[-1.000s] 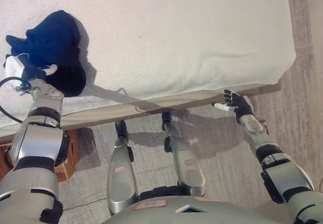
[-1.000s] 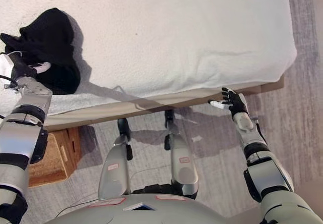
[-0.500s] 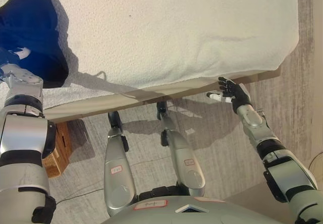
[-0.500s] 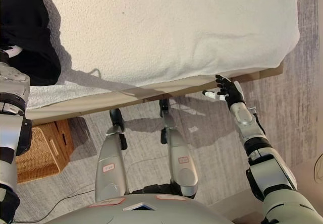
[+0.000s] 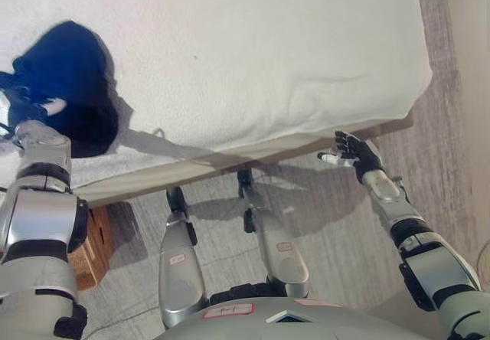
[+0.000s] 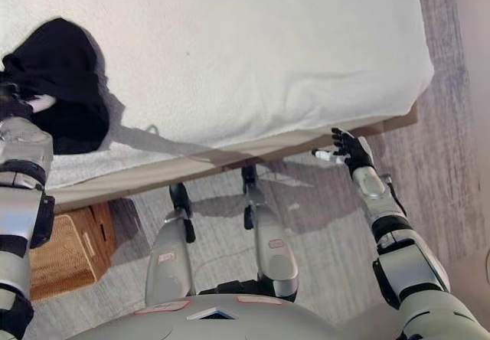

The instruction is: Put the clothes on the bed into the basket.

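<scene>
While the left hand [image 5: 31, 114] sits bunched in the dark cloth [image 5: 73, 87] at the bed [image 5: 253, 49] edge, apparently gripping it, a loose pinch could drop it short of the basket [image 6: 65, 252] below. Right hand [image 5: 354, 152] hangs open, idle.

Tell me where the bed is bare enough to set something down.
The bed is free from the dark garment across to its right edge and corner. Only the left end is crowded, where the left hand grips the garment. The right hand hangs open off the front edge.
</scene>
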Tool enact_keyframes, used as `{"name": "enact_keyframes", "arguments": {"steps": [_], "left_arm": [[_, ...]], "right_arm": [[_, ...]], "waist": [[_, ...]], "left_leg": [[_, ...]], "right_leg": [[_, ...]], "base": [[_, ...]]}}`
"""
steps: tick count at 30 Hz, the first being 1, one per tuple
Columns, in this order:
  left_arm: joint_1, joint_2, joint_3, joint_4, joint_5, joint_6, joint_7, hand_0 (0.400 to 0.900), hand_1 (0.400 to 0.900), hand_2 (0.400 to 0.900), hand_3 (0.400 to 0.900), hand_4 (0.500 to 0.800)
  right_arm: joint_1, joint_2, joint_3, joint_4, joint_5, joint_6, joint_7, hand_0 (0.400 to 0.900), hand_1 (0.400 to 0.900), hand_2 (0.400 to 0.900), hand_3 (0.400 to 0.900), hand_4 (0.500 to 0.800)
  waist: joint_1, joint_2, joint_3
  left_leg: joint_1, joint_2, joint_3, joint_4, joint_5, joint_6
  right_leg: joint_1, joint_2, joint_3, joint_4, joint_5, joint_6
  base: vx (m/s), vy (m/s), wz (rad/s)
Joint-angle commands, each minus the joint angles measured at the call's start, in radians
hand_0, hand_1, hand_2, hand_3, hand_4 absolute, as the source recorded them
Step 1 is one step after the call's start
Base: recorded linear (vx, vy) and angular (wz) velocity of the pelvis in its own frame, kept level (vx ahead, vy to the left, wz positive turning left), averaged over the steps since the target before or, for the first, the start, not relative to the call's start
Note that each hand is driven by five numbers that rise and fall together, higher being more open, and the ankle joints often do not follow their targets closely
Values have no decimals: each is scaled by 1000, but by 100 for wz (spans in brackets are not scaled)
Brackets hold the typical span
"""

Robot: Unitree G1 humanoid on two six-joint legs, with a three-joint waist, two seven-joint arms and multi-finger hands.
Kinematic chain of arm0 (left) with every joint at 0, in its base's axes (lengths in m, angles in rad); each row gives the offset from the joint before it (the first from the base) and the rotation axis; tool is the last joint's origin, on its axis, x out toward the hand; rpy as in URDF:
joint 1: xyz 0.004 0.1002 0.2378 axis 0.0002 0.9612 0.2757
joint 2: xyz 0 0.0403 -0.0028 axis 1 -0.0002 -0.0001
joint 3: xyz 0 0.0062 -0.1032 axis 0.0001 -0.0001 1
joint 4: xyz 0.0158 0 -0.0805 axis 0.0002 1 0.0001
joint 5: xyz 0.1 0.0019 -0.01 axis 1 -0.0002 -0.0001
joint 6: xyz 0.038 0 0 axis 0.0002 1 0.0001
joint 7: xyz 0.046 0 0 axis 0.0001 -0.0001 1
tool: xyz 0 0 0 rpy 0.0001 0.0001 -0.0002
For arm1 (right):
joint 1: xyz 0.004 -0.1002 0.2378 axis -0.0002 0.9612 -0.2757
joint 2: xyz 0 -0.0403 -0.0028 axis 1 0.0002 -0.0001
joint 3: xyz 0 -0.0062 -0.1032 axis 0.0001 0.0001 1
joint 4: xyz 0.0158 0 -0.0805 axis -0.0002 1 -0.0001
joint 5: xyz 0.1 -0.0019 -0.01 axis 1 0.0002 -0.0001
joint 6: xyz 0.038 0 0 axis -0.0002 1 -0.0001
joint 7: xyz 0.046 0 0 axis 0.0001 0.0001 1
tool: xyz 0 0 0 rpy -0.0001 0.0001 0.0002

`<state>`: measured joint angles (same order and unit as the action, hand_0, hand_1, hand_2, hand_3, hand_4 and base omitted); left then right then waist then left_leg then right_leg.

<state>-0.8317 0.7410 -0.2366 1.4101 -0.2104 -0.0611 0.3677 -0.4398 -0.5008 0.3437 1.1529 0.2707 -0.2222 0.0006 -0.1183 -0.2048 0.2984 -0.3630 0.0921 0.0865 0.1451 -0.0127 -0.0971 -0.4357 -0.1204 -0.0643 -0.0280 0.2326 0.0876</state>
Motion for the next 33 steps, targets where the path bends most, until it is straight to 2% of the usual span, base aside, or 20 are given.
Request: {"name": "enact_keyframes", "arguments": {"steps": [1,6,11,15,17,18,21,26,30,33], "left_arm": [[62,-22,25,3,55,-57,-8,400,400,400,400,500],[140,-11,85,11,52,-64,-40,400,400,400,400,500],[216,38,137,-3,66,-60,-59,400,400,400,400,500],[302,121,196,32,100,-57,-87,400,400,400,400,500],[317,136,211,38,104,-54,-93,400,400,400,400,500],[356,169,247,57,110,-50,-106,400,400,400,400,500],[430,209,309,89,125,-43,-129,400,400,400,400,500],[542,232,399,132,136,-33,-162,400,400,400,400,500],[663,210,489,179,138,-16,-197,400,400,400,400,500],[728,219,549,213,135,-9,-218,400,400,400,400,500]], "right_arm": [[39,-97,-79,105,-31,-9,-13,900,900,900,900,800],[53,-112,-125,192,-74,13,-8,900,900,900,900,800],[62,-135,-158,229,-110,32,1,900,900,900,900,800],[80,-154,-179,238,-125,35,18,900,900,900,900,800],[81,-157,-182,238,-128,37,21,900,900,900,900,800],[82,-164,-187,236,-132,41,29,900,900,900,900,800],[85,-175,-191,227,-141,43,41,900,900,900,900,800],[81,-177,-192,218,-150,47,55,900,900,900,900,800],[85,-175,-201,209,-154,49,71,900,900,900,900,800],[89,-178,-206,204,-160,51,85,900,900,900,900,800]], "waist": [[36,84,-64],[71,108,-76],[98,122,-94],[114,119,-107],[117,117,-108],[123,110,-110],[136,97,-111],[152,81,-108],[168,73,-105],[176,71,-106]], "left_leg": [[75,-6,-36,-15,-35,2],[147,-19,-44,-51,-26,5],[177,-25,-60,-67,-22,9],[185,-23,-73,-79,-16,9],[184,-21,-75,-79,-14,9],[178,-21,-80,-76,-14,11],[170,-22,-82,-62,-19,15],[157,-26,-84,-30,-36,21],[155,-29,-85,-7,-50,26],[159,-34,-88,-1,-55,29]], "right_leg": [[87,-72,-13,10,2,91],[152,-75,-31,2,-18,87],[188,-77,-43,-2,-29,87],[200,-75,-55,-1,-35,88],[200,-75,-58,0,-36,89],[198,-74,-61,1,-35,89],[196,-70,-60,2,-31,90],[197,-68,-55,9,-31,92],[205,-70,-48,15,-34,91],[211,-72,-48,21,-39,90]], "base": [[106,13,17],[52,14,13],[13,16,13],[-7,7,10],[-20,0,7],[-36,5,5],[-28,8,-5],[-16,10,-3],[-9,25,-3],[-2,39,-1]]}}
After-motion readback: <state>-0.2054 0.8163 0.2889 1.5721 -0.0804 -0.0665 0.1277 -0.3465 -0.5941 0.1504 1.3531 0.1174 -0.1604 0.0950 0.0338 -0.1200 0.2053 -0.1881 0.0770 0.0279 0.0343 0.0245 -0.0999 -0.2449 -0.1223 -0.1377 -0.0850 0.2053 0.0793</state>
